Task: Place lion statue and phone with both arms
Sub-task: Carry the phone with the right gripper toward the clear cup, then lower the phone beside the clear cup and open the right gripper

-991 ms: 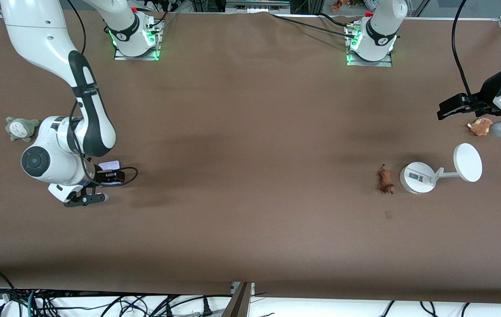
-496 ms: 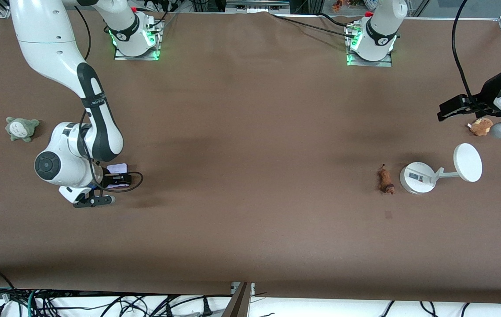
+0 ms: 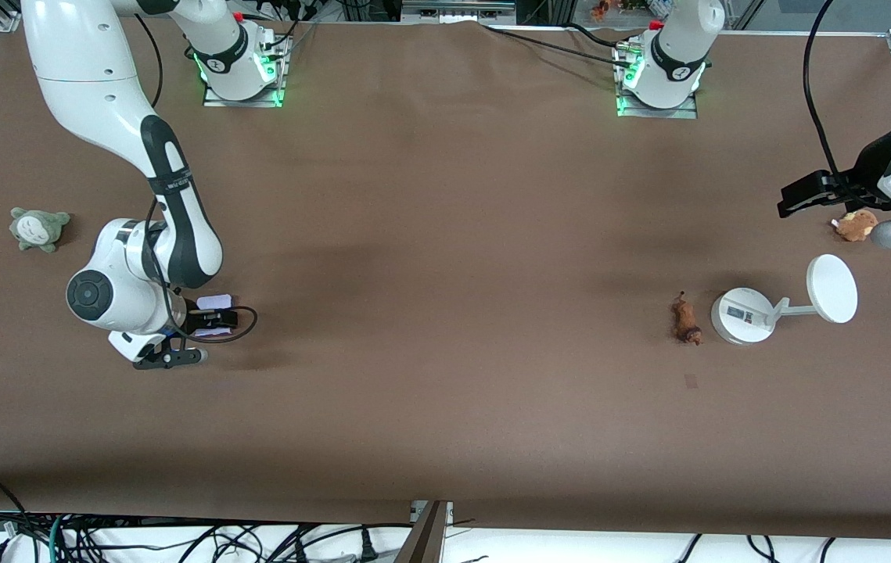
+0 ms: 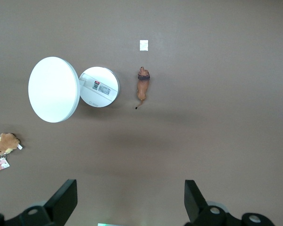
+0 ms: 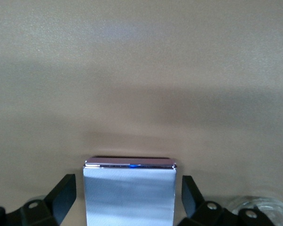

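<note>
The phone (image 3: 214,301), a pale lavender slab, lies on the table under my right gripper (image 3: 202,332). In the right wrist view the phone (image 5: 129,188) sits between the open fingers (image 5: 66,197), with a thin gap on each side. The lion statue (image 3: 685,319), a small orange-brown figurine, lies on the table beside the white stand's base. It also shows in the left wrist view (image 4: 142,87). My left gripper (image 3: 795,197) hangs open and empty in the air at the left arm's end of the table; in the left wrist view (image 4: 127,202) its fingers are wide apart.
A white stand with a round base (image 3: 742,315) and a disc (image 3: 831,288) stands next to the lion. A brown plush with a tag (image 3: 854,224) lies under the left arm. A grey-green plush (image 3: 38,228) lies at the right arm's end.
My right arm has moved a little toward the left arm's end and nearer the front camera, and the phone shows shifted the same way. The left arm has barely moved.
</note>
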Controlling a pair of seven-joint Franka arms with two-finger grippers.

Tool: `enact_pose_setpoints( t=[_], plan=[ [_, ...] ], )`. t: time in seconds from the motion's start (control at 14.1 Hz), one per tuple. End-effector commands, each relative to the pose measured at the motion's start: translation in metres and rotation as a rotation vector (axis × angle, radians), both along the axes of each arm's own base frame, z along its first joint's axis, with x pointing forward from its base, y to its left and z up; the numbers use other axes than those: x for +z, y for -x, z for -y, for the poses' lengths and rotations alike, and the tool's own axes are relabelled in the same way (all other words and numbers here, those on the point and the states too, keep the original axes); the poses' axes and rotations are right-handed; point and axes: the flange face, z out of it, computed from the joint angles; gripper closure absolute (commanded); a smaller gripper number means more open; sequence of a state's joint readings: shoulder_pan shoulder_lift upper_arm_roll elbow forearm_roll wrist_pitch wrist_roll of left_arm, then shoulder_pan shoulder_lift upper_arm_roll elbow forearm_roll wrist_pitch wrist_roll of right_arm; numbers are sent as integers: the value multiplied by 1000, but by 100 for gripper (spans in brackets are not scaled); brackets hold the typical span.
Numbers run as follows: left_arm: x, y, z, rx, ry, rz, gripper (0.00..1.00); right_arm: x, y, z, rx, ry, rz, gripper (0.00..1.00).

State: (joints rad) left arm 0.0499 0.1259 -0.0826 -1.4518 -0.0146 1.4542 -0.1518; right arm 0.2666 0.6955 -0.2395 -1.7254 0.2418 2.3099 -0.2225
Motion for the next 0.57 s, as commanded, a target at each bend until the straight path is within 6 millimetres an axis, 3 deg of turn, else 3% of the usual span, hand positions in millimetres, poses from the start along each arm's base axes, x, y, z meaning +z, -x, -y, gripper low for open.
enact_pose_setpoints(
  t=[0.0, 0.21, 0.5],
  plan=[
    [6, -4, 3, -5, 25, 11, 0, 23, -1, -5, -13, -28, 22, 1],
    [5, -5, 5, -9, 24, 8, 0, 72, 0, -9, -17, -56, 13, 1],
    [5, -5, 5, -8, 25, 10, 0, 175, 14, -5, -61, -78, -39, 1]
  ],
)
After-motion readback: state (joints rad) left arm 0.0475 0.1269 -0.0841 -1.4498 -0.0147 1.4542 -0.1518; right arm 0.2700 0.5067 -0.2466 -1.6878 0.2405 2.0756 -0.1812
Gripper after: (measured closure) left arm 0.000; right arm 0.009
